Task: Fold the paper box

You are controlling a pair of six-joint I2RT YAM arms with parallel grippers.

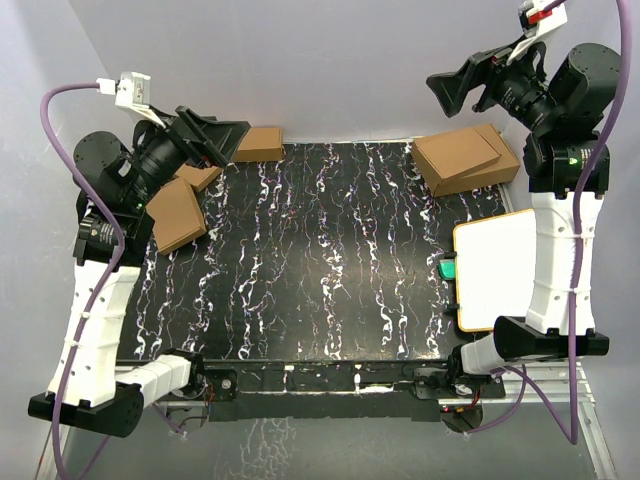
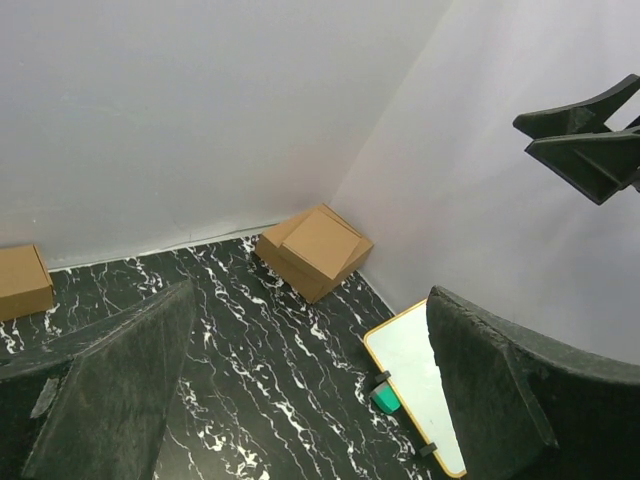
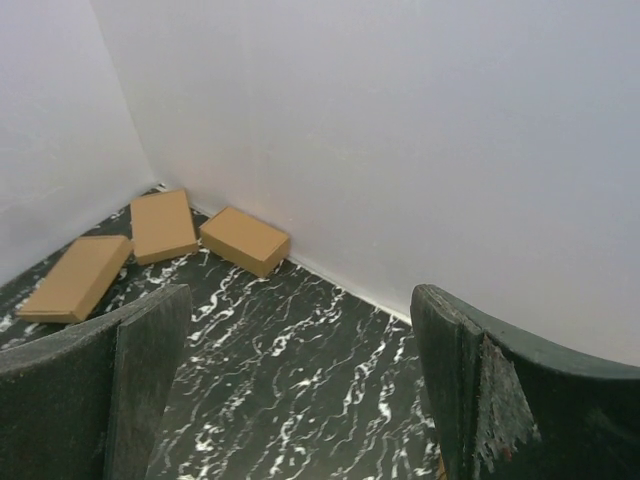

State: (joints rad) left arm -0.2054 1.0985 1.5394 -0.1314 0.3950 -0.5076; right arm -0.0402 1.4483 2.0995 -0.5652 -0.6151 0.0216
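Presently unheld: paper box at the left edge of the table

Item. Paper box [image 1: 178, 215], taken to be the nearest of three thin brown cardboard boxes along the left side of the table [image 1: 320, 260]. This is a judgement. No flat creased sheet shows in any view, and the three look much alike.

Lie. Flat on the table. From above, its long axis runs roughly near to far, tilted a little.

Neighbours. The two other thin boxes [image 1: 197, 177] sit beyond it towards the far-left corner. A pair of stacked boxes [image 1: 465, 160] is in the far-right corner, and a white board [image 1: 505, 270] lies at the right edge.

Left gripper [image 1: 232, 140]. Raised above the table, fingers spread wide, nothing between them. It points towards the far-right corner. The paper box lies below it and back towards its own arm, outside the left wrist view. This is the nearer arm.

Right gripper [image 1: 448, 92]. Raised high at the far right, fingers likewise spread and empty. The paper box is well apart from it, across the table, low and to the left in its wrist view.

Handling note. A reach would probably fall to the left arm, which would need to turn down and back towards itself. The fingers would most easily close across the short side.
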